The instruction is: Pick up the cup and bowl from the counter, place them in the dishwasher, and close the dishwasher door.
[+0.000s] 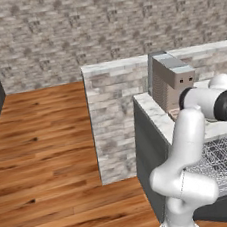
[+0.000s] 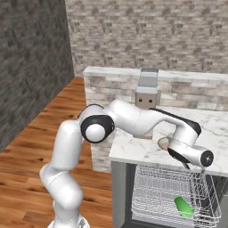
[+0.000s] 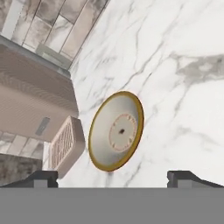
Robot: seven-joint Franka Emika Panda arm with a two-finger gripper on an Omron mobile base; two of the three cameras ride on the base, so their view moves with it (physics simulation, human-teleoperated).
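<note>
Cups: one, green [image 2: 183, 206]
Bowls: one, tan [image 3: 116, 131]
Coffee machines: one [image 1: 171, 81]
Trays: one, on the machine [image 3: 65, 145]
Wire racks: one [image 2: 153, 196]
Counters: one, marbled [image 2: 133, 149]
Ledges: one, stone-brick [image 1: 117, 120]

Coffee machine [image 1: 171, 80]: boxy, tan-grey, right of centre in left base view, backed against the stone-brick ledge [image 1: 117, 120]. Its square tan tray [image 3: 65, 144] sits lower left in hand view. Wood plank floor [image 1: 45, 159] fills the left half. Brick wall [image 2: 147, 31] spans the top.
</note>
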